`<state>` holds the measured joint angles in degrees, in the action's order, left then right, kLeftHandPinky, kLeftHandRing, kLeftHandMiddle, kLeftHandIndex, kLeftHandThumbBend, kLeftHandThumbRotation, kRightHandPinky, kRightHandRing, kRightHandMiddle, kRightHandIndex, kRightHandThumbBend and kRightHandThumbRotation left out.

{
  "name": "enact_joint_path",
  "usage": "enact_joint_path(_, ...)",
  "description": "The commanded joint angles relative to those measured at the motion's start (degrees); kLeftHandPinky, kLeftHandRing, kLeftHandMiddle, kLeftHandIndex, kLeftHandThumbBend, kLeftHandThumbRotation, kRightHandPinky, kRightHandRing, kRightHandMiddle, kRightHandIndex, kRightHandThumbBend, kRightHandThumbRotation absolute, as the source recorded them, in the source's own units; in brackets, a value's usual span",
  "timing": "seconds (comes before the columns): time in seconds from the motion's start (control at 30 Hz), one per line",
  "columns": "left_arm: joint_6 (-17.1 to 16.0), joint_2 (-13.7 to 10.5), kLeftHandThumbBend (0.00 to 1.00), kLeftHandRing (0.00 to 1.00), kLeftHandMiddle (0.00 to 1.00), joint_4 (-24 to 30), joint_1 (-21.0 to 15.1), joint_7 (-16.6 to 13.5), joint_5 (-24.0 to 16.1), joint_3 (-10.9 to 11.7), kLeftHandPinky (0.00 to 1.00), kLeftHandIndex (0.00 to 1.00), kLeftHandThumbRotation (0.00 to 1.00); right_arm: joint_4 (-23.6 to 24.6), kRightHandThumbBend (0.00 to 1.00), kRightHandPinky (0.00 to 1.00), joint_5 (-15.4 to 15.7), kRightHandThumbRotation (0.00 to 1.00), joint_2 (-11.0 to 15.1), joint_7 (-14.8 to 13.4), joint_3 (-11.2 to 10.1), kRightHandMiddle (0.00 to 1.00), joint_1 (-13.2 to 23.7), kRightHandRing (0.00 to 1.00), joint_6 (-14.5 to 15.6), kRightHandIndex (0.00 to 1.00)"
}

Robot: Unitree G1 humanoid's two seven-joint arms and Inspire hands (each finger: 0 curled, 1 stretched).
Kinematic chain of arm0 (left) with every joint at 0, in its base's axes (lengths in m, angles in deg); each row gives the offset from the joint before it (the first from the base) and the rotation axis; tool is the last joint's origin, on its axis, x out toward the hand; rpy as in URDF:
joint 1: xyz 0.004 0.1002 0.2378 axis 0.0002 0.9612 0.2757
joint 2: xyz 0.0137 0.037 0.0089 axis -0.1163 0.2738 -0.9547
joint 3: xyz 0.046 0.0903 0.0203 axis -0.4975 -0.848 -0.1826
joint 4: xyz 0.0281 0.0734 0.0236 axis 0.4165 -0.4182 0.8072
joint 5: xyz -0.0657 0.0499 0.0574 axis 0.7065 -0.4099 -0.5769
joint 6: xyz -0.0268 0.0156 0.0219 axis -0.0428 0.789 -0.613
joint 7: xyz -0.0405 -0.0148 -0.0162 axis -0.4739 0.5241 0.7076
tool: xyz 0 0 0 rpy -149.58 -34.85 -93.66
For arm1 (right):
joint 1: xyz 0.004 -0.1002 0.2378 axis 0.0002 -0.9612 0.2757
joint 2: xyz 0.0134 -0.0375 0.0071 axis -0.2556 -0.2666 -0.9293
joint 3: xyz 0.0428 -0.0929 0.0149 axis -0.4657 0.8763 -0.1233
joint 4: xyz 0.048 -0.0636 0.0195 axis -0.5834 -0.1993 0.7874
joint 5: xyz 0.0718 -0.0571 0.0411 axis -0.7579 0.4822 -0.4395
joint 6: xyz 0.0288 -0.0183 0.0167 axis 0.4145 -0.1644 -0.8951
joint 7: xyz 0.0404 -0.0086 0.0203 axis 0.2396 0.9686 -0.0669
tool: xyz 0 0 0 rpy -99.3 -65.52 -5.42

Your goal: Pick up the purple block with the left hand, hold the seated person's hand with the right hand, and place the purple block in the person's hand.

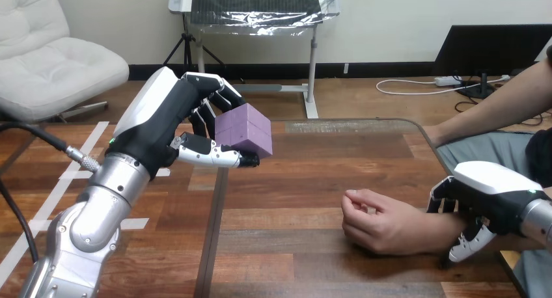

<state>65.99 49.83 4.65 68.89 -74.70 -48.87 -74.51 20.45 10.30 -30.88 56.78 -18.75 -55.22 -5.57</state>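
Note:
My left hand [163, 125] is raised above the table's left part, its fingers and thumb curled round the purple block [244, 131], which is off the table. The person's hand [377, 221] rests on the table at the lower right, loosely closed, knuckles toward the left. My right hand [485, 200] sits at the person's wrist, its fingers curled over the top and its thumb below, clasping the wrist.
The wooden table [312, 174] stretches between my two hands, with bare wood between the block and the person's hand. The person's other arm [501, 103] reaches in from the upper right, near the table's far right corner.

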Motion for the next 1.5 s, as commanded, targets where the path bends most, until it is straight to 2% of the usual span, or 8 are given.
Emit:
enact_joint_path(0.0,-1.2,0.4,0.59,0.37,0.42,-0.9,-2.7,-0.4,0.9,1.7,0.3,0.45,0.0,-1.7,0.76,0.37,-2.4,0.07,-4.6,1.0,1.2,0.51,-0.7,0.43,1.3,0.56)
enact_joint_path(0.5,-1.8,1.1,0.58,0.37,0.43,-4.0,-3.6,-0.8,0.3,0.8,0.31,0.46,0.0,-1.0,0.77,0.4,-6.3,0.07,-4.9,0.9,0.1,0.51,0.2,0.45,0.9,0.56)
enact_joint_path(0.9,-2.3,2.7,0.59,0.37,0.42,-8.0,-5.1,-1.2,0.1,0.0,0.31,0.45,0.0,1.0,0.79,0.42,-8.8,0.07,-5.5,0.2,-1.3,0.52,0.6,0.46,0.6,0.56)
enact_joint_path(1.13,-2.5,4.0,0.58,0.37,0.42,-10.7,-5.9,-0.7,0.5,-0.3,0.31,0.45,0.0,2.6,0.79,0.41,-10.1,0.08,-5.7,1.3,-1.7,0.51,1.0,0.46,1.3,0.56)
enact_joint_path(1.47,-3.3,5.7,0.56,0.37,0.43,-14.8,-7.2,-0.8,0.4,-0.6,0.32,0.45,0.0,6.0,0.78,0.42,-11.9,0.14,-6.0,2.8,-2.6,0.51,0.8,0.46,2.8,0.56)
